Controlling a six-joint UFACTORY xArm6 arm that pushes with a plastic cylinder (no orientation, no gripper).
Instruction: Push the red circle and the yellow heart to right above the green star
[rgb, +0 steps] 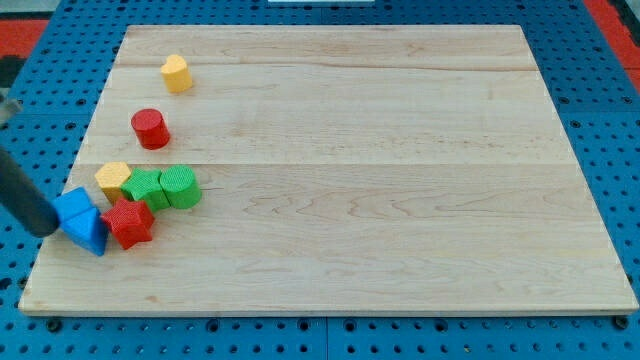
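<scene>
The yellow heart (176, 73) lies near the board's top left. The red circle (150, 128) lies below it. The green star (146, 189) sits further down in a tight cluster at the view's left, between a yellow block (113, 180) and a green round block (181, 187). My tip (45, 229) is at the board's left edge, right beside the left side of a blue block (73, 207). It is well below and left of the red circle and the yellow heart.
A red star (128, 222) lies just below the green star. A second blue block (91, 234) lies under the first, touching the red star. The wooden board (380, 180) lies on a blue pegboard; its left edge is close to the cluster.
</scene>
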